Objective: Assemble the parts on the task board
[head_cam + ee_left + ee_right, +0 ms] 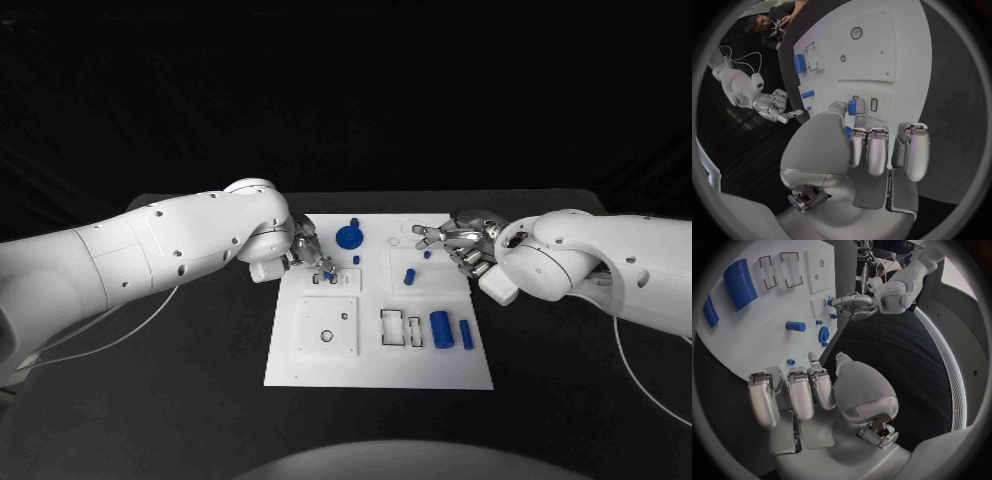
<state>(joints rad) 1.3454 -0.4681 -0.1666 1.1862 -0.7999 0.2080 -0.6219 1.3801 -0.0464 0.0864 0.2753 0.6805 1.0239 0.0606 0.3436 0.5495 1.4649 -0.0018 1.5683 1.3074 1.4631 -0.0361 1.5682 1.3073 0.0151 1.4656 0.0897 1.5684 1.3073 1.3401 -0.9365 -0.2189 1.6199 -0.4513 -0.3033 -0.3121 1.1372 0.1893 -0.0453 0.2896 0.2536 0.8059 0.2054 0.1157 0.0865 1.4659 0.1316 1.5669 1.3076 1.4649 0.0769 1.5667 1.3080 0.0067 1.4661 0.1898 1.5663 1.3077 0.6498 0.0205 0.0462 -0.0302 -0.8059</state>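
From the head view, the white task board (378, 355) lies in the middle of the black table (173, 400). The left hand (307, 252) is over the board's left part and pinches a small blue part (327, 268) at its fingertips. The right hand (459, 244) hovers at the board's far right edge, fingers apart, grasping nothing. On the board I count a round blue gear (349, 237) near the far edge, a short blue peg (410, 276) standing upright, and two blue cylinders near the right edge: a thick one (441, 329) and a slim one (467, 334), side by side, both with their long axis pointing away from the robot.

In the left wrist view, the left hand (856, 150) holds the blue part (852, 107) between thumb and a finger, just above a small slot in the board (898, 55).

In the right wrist view, the right hand (811, 395) hangs released beside the board (748, 335), with the gear (824, 334) and peg (796, 326) just beyond its fingertips.
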